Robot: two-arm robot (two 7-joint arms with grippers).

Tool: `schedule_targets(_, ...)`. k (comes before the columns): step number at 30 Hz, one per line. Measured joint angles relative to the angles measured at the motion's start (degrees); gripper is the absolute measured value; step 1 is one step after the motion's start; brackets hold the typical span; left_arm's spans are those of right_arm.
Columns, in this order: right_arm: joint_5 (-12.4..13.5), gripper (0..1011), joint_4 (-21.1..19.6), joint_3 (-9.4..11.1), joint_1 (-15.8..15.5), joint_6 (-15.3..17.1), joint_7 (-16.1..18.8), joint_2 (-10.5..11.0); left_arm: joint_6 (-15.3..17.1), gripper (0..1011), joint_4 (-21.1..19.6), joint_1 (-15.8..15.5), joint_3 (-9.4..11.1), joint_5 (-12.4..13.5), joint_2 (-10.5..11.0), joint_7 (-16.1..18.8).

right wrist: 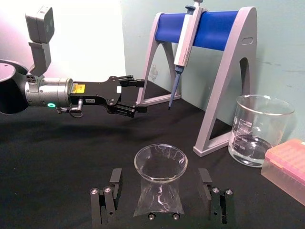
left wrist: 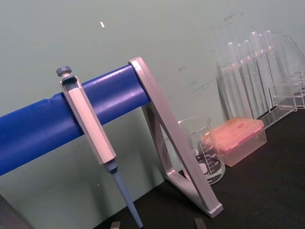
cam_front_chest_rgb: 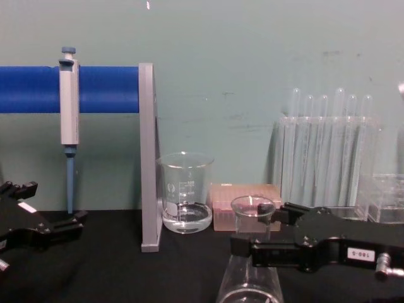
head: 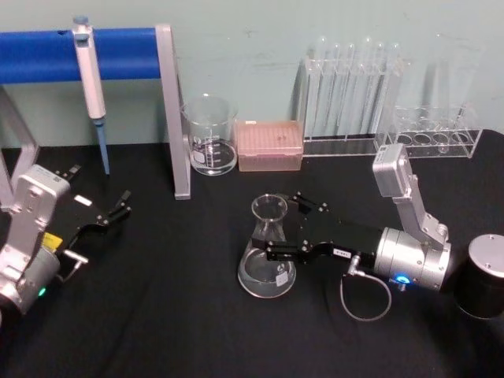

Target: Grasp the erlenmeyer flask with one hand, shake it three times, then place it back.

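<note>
The erlenmeyer flask stands upright on the black table, clear glass with a little liquid in its wide base. My right gripper reaches in from the right at neck height. It is open, with one finger on each side of the flask's neck and a gap on both sides. The chest view shows the flask's rim between the same black fingers of the right gripper. My left gripper rests open at the table's left, apart from the flask; from the right wrist it shows as the left gripper.
A blue-barred pipette stand holding a pipette rises at the back left. Beside it are a glass beaker, a pink tip box and test tube racks. A black cylinder sits at the right edge.
</note>
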Motion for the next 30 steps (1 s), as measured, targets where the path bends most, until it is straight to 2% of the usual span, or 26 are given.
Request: schedule_targets(30, -0.35, 1000, 0.87, -0.51, 0.67, -0.50, 0.07, -0.53, 0.00, 1001, 0.00, 0.00, 0.00, 0.00, 0.00, 0.00)
